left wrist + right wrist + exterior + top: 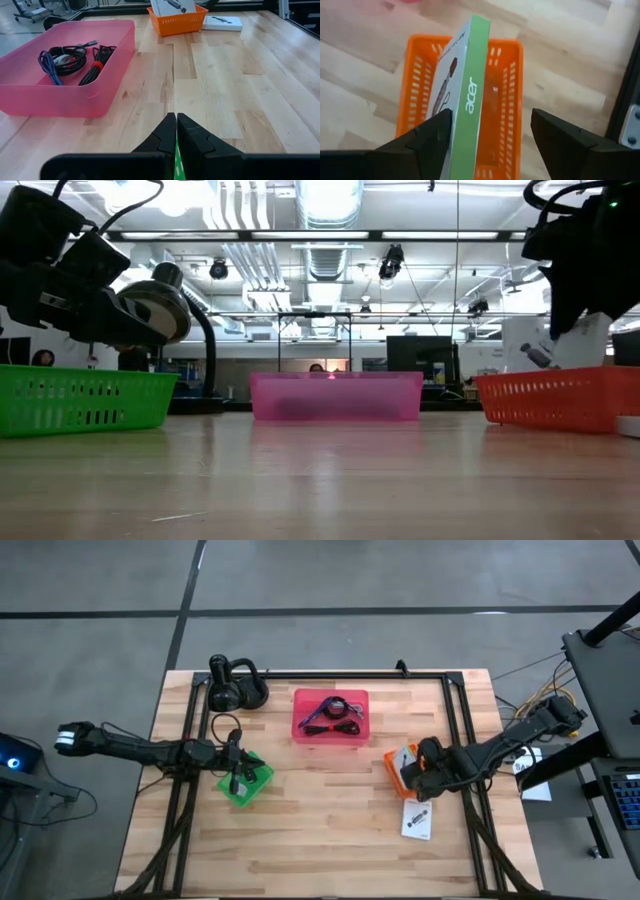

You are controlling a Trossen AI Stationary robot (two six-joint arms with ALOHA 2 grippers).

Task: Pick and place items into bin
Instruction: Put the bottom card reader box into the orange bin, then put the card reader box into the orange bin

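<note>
My right gripper [490, 130] hangs over the orange basket [512, 100] with its fingers [432, 135] spread wide, one to either side of a flat white box with a green edge [470, 95]. The box stands tilted in the basket; one finger lies just beside its face, but I cannot tell whether it touches. My left gripper [176, 131] has its two fingertips pressed together with nothing between them, and it sits above the green basket [245, 780] at the table's left side.

The wooden table [330, 830] is made of pale planks with a dark frame along its edges. Toward the far middle stands the pink bin [330, 715], and in it lie the black coiled cable [70, 51], the purple cable [46, 65] and a black bundle tied with a red band [97, 65]. A second flat white packet [417, 819] lies on the bare wood just beside the orange basket, on the near side. A black gooseneck lamp [232, 688] stands at the far left corner.

Beyond the table, the low view shows a big workshop with ceiling ducts, strip lights and monitors.
</note>
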